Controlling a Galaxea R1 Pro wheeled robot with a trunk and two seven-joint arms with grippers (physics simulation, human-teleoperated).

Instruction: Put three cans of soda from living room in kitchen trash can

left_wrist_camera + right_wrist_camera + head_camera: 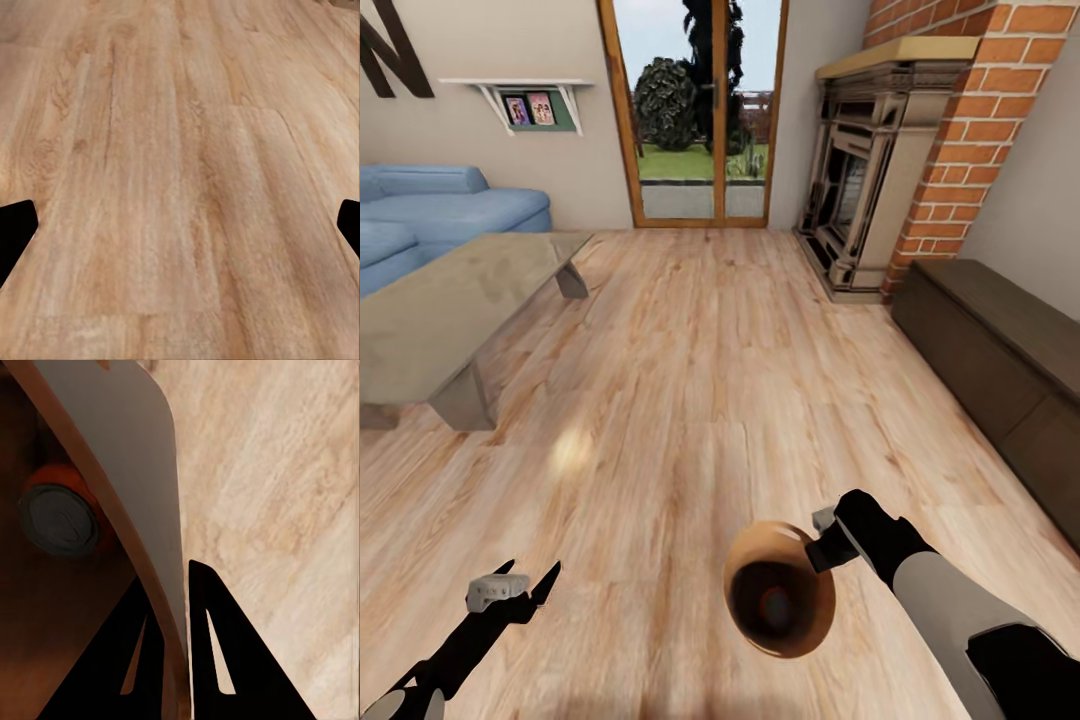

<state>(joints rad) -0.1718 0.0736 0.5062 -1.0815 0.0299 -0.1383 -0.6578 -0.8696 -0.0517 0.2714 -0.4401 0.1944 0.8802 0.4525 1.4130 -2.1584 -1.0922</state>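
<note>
Right gripper pinching tash can rim, orange can inside, probably, coffee table nearby

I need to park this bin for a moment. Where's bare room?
Widest bare patch: the wood floor between the coffee table and the dark cabinet. The tabletop looks bare too. The right gripper pinches the bin by its rim; an orange can lies inside.

My trash can hides most of the orange soda can; the sofa at ten o'clock runs off-frame.
</note>
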